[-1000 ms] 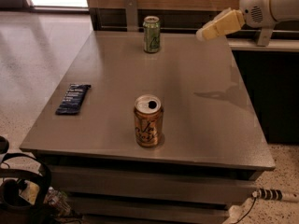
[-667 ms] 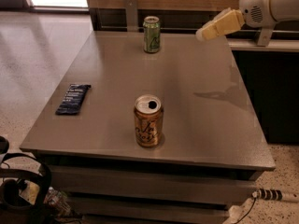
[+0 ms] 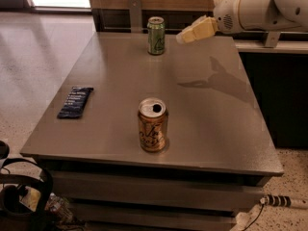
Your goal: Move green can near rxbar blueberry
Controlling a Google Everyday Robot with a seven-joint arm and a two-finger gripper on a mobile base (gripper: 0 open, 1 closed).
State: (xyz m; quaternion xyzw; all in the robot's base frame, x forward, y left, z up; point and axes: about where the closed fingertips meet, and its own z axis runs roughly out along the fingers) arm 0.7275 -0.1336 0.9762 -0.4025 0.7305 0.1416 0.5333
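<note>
The green can (image 3: 156,35) stands upright near the far edge of the grey table (image 3: 202,109). The rxbar blueberry (image 3: 75,101), a flat dark-blue wrapper, lies near the table's left edge. My gripper (image 3: 182,36) reaches in from the upper right on a white arm. It hovers above the table, just right of the green can and apart from it, holding nothing.
An opened orange-gold can (image 3: 152,124) stands upright in the front middle of the table. A dark counter (image 3: 279,81) runs along the right side. A wood-panelled wall is behind the table. Cables and a bag lie on the floor at the front.
My gripper has moved left, closer to the green can. The cans and the bar have not moved.
</note>
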